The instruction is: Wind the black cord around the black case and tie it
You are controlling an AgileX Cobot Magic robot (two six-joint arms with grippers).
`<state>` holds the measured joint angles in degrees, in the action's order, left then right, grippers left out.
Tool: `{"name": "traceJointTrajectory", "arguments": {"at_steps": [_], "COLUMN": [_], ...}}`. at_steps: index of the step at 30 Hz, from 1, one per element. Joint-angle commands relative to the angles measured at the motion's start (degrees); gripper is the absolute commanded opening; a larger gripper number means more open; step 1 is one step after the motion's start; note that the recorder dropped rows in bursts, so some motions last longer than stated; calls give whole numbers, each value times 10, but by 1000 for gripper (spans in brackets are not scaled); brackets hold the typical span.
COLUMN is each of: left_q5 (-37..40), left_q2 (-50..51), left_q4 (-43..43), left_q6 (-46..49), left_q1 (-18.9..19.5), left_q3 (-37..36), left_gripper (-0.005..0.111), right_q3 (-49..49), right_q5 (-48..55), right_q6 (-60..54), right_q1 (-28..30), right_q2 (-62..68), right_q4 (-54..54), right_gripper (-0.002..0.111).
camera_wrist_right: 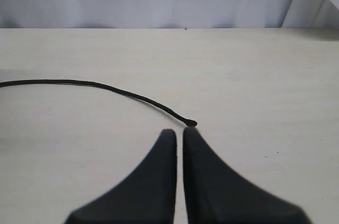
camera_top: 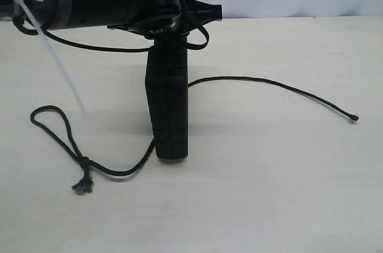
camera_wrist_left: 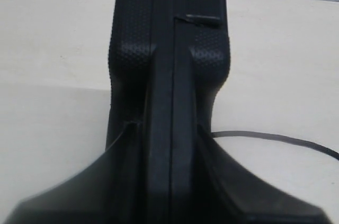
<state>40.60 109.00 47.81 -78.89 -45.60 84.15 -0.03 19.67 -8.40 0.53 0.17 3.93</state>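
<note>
Fingers (camera_wrist_left: 90,192) of my left gripper (camera_wrist_left: 167,134) were clamped on the black case's narrow handle, one on each side. The case stood upright on a narrow edge about the middle of the table (camera_top: 269,193), nearer to the far edge. The black cord (camera_top: 269,82) lay on the table and met the case on both sides; how it ran behind the case I could not tell. Its knotted loop (camera_top: 54,124) and frayed tuft (camera_top: 82,187) lay toward the left edge, its plain tip (camera_top: 355,118) toward the right edge. My right gripper (camera_wrist_right: 179,134) had both fingers (camera_wrist_right: 153,181) pressed together with nothing between them, well above the table.
</note>
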Motion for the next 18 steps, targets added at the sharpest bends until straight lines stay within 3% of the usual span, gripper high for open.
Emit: {"name": "traceJointTrajectory", "arguments": {"at_steps": [1,18], "left_q5": [-20,-33], "left_q2": [2,2], "left_q4": [21,18], "left_q6": [-13,-17], "left_q1": [-4,-4], "left_q3": [7,7], "left_gripper": [0,0], "right_q3": [0,0], "right_q5": [-3,-3], "right_q6": [0,0], "right_q1": [1,1], "right_q2": [-2,-2], "right_q4": [1,1], "right_gripper": [4,4]}}
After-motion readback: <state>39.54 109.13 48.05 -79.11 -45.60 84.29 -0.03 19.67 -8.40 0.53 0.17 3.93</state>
